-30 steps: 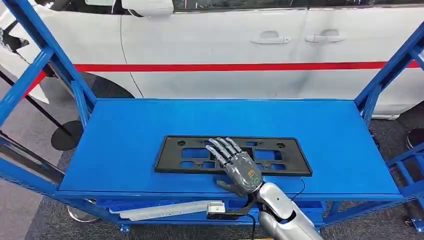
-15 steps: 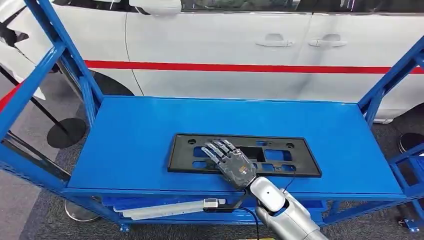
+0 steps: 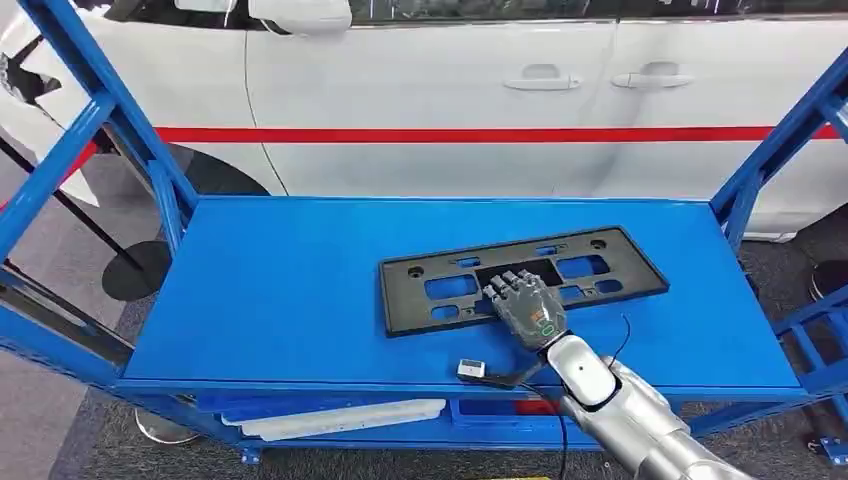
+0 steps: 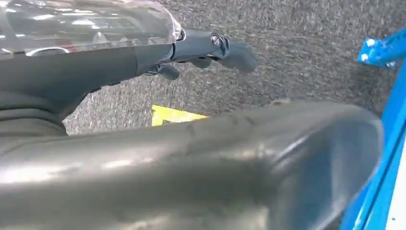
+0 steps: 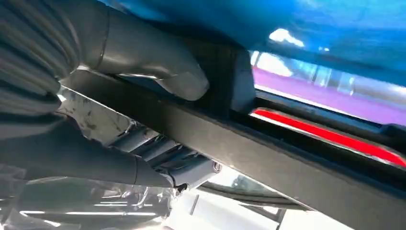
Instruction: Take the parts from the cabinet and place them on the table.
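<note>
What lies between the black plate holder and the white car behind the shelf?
In the head view, bare blue shelf top lies between the black plate holder and the white car, which stands beyond the far edge.

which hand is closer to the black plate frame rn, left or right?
Right. The right hand grips the black plate frame at its near edge on the blue shelf. The left hand hangs by the robot's side above grey carpet, away from it.
</note>
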